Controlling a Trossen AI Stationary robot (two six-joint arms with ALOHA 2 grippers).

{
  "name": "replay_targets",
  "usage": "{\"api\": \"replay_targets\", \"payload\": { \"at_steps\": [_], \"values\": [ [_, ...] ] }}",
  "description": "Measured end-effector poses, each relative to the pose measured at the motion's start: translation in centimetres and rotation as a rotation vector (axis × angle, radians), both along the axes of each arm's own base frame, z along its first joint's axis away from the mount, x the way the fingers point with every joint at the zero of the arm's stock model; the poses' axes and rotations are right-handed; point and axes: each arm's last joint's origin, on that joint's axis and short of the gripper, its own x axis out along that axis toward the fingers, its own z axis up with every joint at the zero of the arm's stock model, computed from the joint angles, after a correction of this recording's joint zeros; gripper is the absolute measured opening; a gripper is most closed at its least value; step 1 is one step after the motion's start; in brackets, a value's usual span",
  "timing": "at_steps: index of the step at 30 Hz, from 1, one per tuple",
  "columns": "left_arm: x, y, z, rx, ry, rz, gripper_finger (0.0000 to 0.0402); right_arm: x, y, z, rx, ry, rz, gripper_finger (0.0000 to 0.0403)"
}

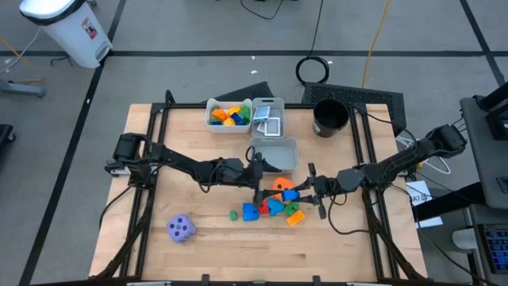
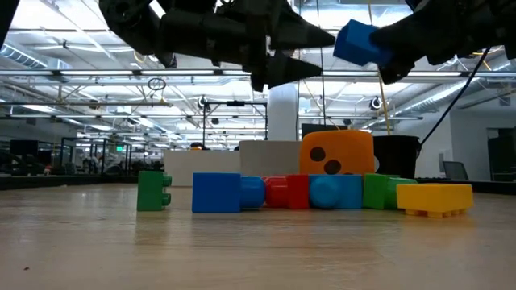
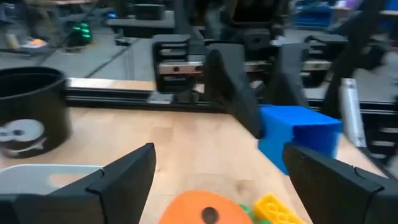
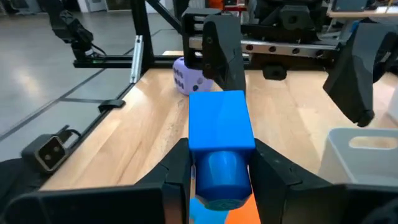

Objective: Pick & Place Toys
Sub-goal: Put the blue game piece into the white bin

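Observation:
My right gripper [image 4: 222,177] is shut on a blue block [image 4: 221,121] and holds it in the air above the pile; the low view shows the same blue block [image 2: 359,42]. My left gripper [image 2: 318,52] is open and level. It faces the block from the table's left, a short gap away, and touches nothing. Below on the table lie an orange die [image 2: 337,153] and red, blue, green and yellow blocks [image 2: 286,191]. A purple die [image 1: 181,229] rests on the table near its left front. My right gripper pinches the blue block's two opposite sides [image 4: 214,146] between its two fingers [image 4: 177,174], at the end that carries a round stud. The fingers reach in level from the table's right. The block sticks out ahead of them, lifted clear of the table.
At the far side stand a white bin with blocks [image 1: 228,115], a bin with cards [image 1: 268,117], a grey bin [image 1: 274,152] and a black cup [image 1: 330,117]. Bare wood lies along the near edge.

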Motion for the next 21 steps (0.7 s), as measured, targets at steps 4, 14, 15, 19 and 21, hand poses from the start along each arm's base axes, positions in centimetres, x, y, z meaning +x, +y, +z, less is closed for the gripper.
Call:
{"api": "replay_targets", "payload": {
  "at_steps": [4,14,15,19,21],
  "values": [
    [0.0,-0.5,0.4,-0.013,-0.032,-0.116,0.0345,-0.1,0.0,-0.5,0.029,0.057,0.028,0.0087],
    [0.0,-0.5,0.8,-0.012,-0.077,-0.12,0.0337,0.0,-0.4,-0.2,0.033,0.028,-0.07,0.0088],
    [0.0,-0.5,0.8,-0.012,-0.077,-0.117,0.0336,0.1,-0.4,-0.1,0.026,0.011,-0.083,0.0088],
    [0.0,-0.4,0.9,-0.011,-0.079,-0.111,0.0331,0.2,-0.3,0.4,0.033,-0.048,-0.074,0.0088],
    [0.0,-0.4,0.9,-0.011,-0.078,-0.111,0.0329,0.3,-0.1,0.7,0.033,-0.08,-0.067,0.0088]
  ]
}}
